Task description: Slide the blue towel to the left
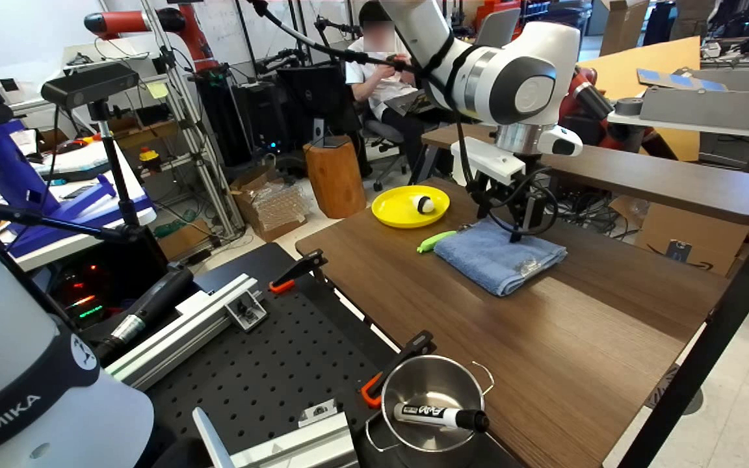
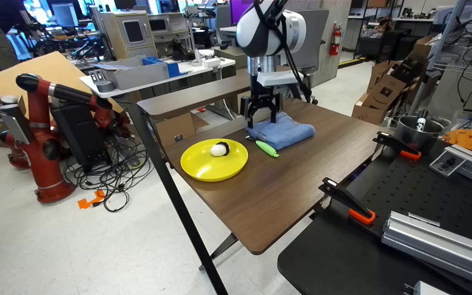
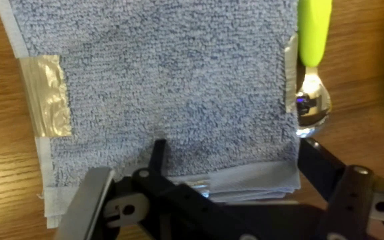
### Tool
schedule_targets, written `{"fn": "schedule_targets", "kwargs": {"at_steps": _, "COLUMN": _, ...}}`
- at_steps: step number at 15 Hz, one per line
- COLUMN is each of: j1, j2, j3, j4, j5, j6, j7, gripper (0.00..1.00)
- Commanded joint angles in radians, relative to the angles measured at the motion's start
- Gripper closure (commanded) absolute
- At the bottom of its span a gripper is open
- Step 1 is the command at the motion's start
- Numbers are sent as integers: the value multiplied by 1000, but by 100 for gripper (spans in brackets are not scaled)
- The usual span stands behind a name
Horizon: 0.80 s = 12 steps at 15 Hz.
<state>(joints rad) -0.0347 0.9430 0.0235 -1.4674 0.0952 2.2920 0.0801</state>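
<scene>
Wrist view, with the gripper spread wide and holding nothing. Has one finger over the fuzzy top of the blue towel, and one just past its right edge, near the bowl of a green-handled spoon. Looks very low; hard to tell if touching the cloth or just above. In both exterior views, find the towel folded flat on the far part of the brown table, beside the spoon and near the yellow plate. Seems close to the start of the slide. Take left to mean, most likely, the way toward the spoon and plate, as seen in both exterior views; in the wrist view, look to the right for them. For a good slide, press down softly with the tips, or pinch some folds for a firmer hold. Push on the fuzzy cloth and not on the shiny tape, perhaps too slick. Use just enough push to bring all the folds along together. With too little, likely to rub over the top and rumple it; with too much, likely to dig into the table. Go slow, straight and low. Mind the spoon, lying along the edge: likely to get shoved along, or end up under the cloth. Stop before bumping the plate, with a small black-and-white thing on it.
</scene>
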Motion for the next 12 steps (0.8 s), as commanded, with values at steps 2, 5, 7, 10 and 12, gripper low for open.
{"fn": "schedule_targets", "kwargs": {"at_steps": 2, "j1": 7, "j2": 51, "j3": 8, "j4": 107, "j5": 39, "j6": -69, "j7": 41, "gripper": 0}}
{"fn": "schedule_targets", "kwargs": {"at_steps": 5, "j1": 12, "j2": 56, "j3": 10, "j4": 119, "j5": 44, "j6": -75, "j7": 45, "gripper": 0}}
{"fn": "schedule_targets", "kwargs": {"at_steps": 7, "j1": 11, "j2": 40, "j3": 13, "j4": 101, "j5": 44, "j6": -78, "j7": 35, "gripper": 0}}
{"fn": "schedule_targets", "kwargs": {"at_steps": 10, "j1": 6, "j2": -12, "j3": 18, "j4": 40, "j5": 46, "j6": -60, "j7": 20, "gripper": 0}}
{"fn": "schedule_targets", "kwargs": {"at_steps": 12, "j1": 1, "j2": -58, "j3": 20, "j4": -7, "j5": 45, "j6": -53, "j7": 4, "gripper": 0}}
